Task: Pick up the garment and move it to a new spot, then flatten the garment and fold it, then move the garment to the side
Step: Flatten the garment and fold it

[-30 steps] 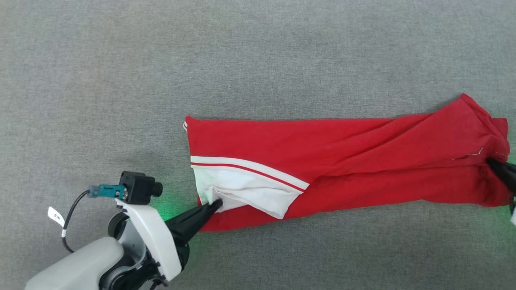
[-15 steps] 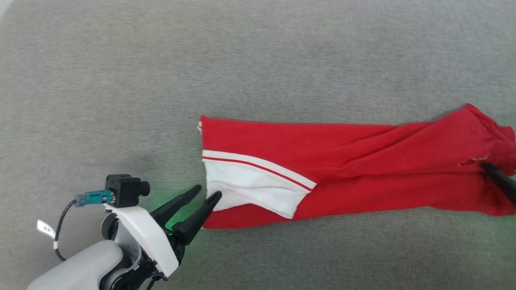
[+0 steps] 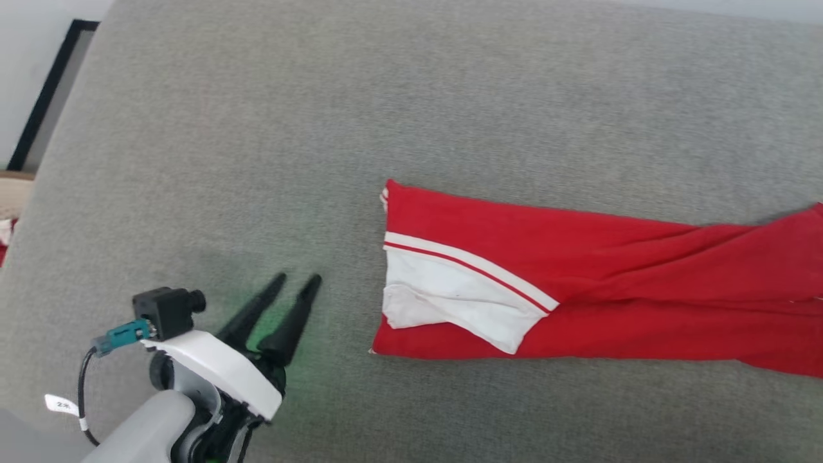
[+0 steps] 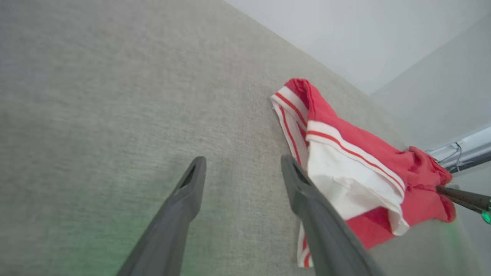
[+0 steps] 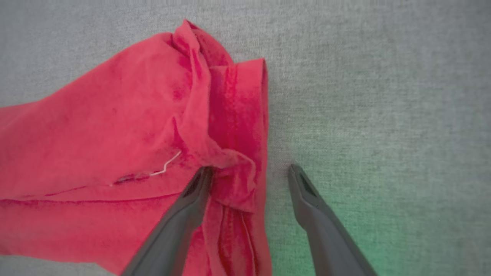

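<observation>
Opened wide since a second ago: left tool [image 3: 298,278] and right tool [image 5: 249,168], both let go of the shirt [image 3: 578,270] and empty. Pulled left tool back off the white sleeve [image 3: 450,299]; now well apart from the shirt's left edge. Right tool astride the bunched red end, one finger over cloth, other over bare desk [image 3: 257,128] just past the edge. Shirt stretched long on the desk, running off the head view's right. Open grey room beyond and leftward, up to the desk's left edge.
</observation>
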